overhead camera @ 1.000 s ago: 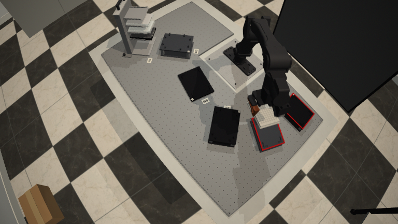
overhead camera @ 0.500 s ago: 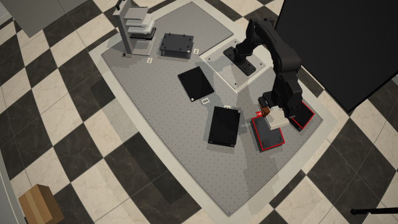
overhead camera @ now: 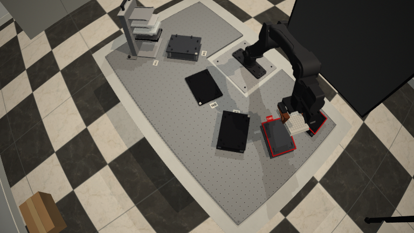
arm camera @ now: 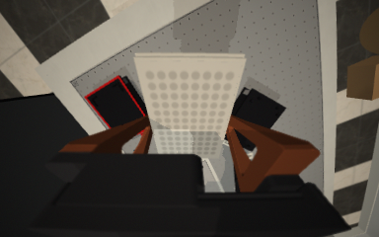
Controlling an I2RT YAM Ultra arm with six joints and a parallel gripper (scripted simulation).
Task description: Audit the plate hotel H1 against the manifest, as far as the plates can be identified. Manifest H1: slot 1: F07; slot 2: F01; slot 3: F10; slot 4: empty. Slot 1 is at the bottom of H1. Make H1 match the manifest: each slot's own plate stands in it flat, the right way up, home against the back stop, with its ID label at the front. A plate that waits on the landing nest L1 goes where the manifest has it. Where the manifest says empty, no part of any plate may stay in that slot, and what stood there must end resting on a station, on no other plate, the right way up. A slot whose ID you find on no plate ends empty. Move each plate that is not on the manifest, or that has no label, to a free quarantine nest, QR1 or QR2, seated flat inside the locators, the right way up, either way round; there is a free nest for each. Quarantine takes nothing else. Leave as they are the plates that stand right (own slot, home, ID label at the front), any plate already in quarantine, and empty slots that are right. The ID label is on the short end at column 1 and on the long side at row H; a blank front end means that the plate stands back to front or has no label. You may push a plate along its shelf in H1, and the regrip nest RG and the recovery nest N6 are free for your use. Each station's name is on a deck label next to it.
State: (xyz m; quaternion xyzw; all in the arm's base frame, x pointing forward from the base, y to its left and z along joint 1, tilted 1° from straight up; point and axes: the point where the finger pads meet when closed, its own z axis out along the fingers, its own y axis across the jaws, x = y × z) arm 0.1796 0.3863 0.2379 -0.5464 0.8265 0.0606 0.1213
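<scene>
The arm [overhead camera: 300, 62] reaches from its base plate [overhead camera: 261, 73], right of centre in the top view, down toward the lower right of the desk [overhead camera: 171, 117]. Its end effector [overhead camera: 294, 120] is clamped on a white plate [overhead camera: 296, 122], one brown finger [arm camera: 268, 153] on each long side. In the wrist view the plate [arm camera: 189, 99] fills the middle of the frame, well side up, held above the deck.

The plate hangs between the two red-edged nests. One nest [overhead camera: 278, 137] lies just left of and below it, with its dark tray bare. The other nest [overhead camera: 318, 123] is mostly hidden behind the arm, with only its red edge showing to the right. The wrist view shows one red-edged nest [arm camera: 114, 101] at the left of the plate.

Left of these, in the lower middle, stands a raised black nest [overhead camera: 233, 130]. A flat black nest [overhead camera: 203, 86] lies at centre, with a small label beside it that I cannot read. In the upper left is another raised nest [overhead camera: 183, 46] and next to it the hotel [overhead camera: 130, 32]. Light plates sit on its upper shelves and a dark one on a lower shelf; their labels are too small to tell.
</scene>
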